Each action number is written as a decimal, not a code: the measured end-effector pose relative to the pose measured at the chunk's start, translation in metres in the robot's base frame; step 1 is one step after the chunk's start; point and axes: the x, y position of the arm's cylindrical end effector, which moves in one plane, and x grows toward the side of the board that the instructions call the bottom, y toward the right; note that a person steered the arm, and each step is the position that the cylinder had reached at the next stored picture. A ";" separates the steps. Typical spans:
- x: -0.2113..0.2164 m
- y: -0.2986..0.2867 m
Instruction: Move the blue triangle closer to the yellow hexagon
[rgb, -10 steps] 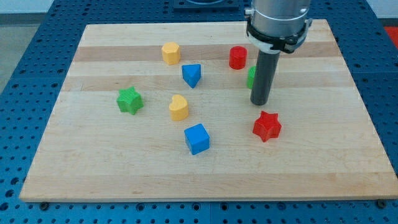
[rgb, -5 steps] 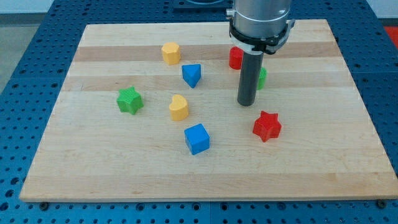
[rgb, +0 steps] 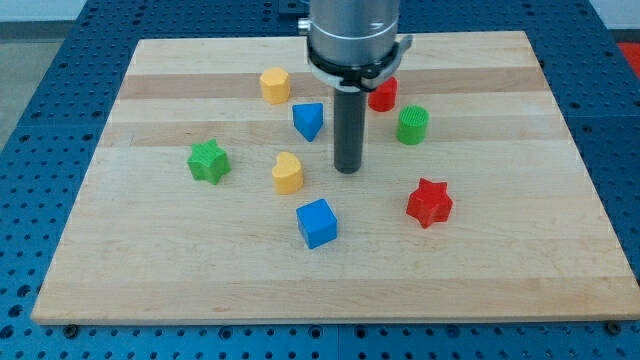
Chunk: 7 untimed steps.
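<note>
Camera view: no hand here, only a rod, so nothing to open or shut. My tip (rgb: 347, 169) down near the frame's middle, just right of and below the blue triangle (rgb: 309, 120), not touching. Yellow hexagon (rgb: 275, 85) up and left of the triangle, close by. Yellow heart (rgb: 287, 173) just left of my tip. Risk: pushing from too low, sliding the triangle past the hexagon, or bumping the heart.
</note>
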 end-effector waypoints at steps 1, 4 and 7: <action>0.000 -0.016; 0.000 -0.014; -0.039 -0.003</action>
